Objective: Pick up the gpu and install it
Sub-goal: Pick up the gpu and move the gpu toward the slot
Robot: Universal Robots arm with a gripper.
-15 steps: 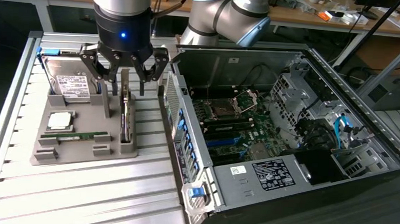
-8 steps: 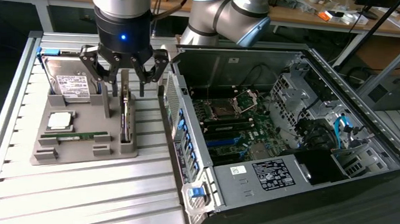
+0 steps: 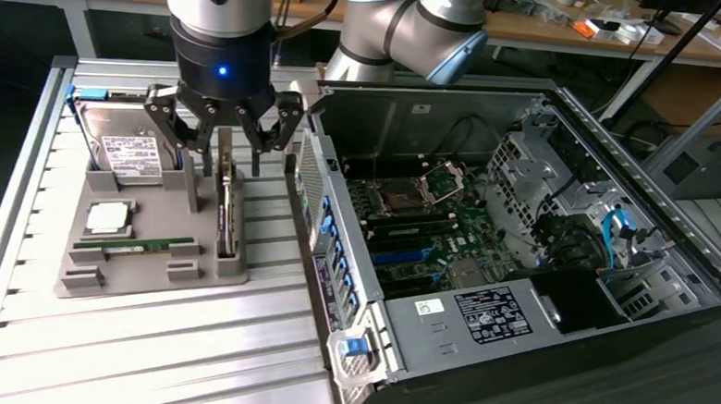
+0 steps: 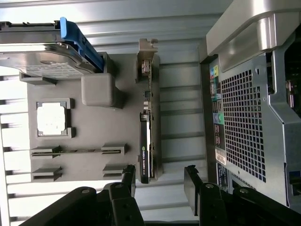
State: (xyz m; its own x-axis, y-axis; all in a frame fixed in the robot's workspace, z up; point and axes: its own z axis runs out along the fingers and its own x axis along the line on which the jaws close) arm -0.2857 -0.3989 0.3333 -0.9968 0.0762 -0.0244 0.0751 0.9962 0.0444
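Slatted table [image 3: 142, 357], grey tray [image 3: 128, 278] holding upright gpu [image 3: 226, 218], gripper [image 3: 230, 166] spread above

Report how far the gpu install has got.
Done: the open gripper is lined up above the gpu, with fingers to either side of it. In hand: nothing; the gpu stands on edge in the tray, not gripped. Left: the gpu is not yet lifted and not yet in the case.
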